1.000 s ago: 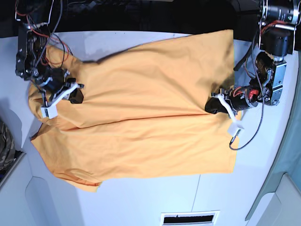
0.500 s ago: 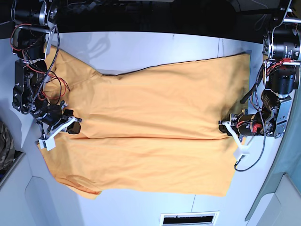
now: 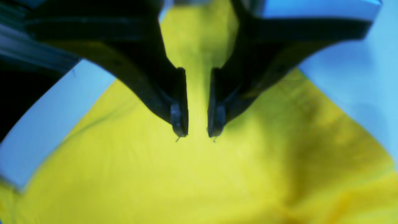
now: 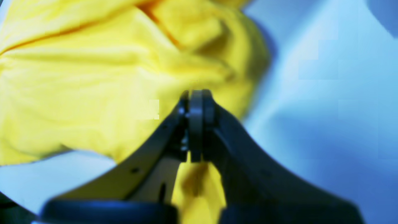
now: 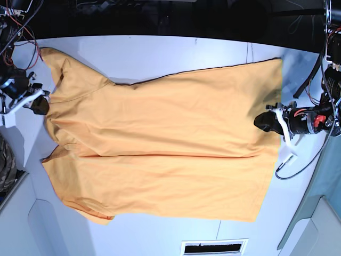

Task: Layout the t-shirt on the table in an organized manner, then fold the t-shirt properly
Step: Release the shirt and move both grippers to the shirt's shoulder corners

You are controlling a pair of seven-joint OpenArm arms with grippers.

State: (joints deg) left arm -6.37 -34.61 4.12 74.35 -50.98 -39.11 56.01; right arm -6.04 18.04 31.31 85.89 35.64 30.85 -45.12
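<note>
Jaws of our left gripper (image 3: 197, 132) stand slightly parted over one t-shirt (image 5: 165, 144), cloth between them, though blur hides whether they touch it. Our right gripper (image 4: 196, 96) is shut above that shirt's edge. One table (image 5: 160, 50) carries it, spread between both jaws.

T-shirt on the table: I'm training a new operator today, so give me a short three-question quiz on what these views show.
1. True or false: the t-shirt lies spread flat on the table.
2. The left gripper has: A) jaws clamped on fabric; B) jaws apart over the fabric; C) jaws out of view.
3. Fill in: in the right wrist view, the right gripper has its jaws ____ at the shirt's edge.

Key: 1 true; 2 B; 3 shut. That view is too blurred to tell whether fabric is pinched.
</note>
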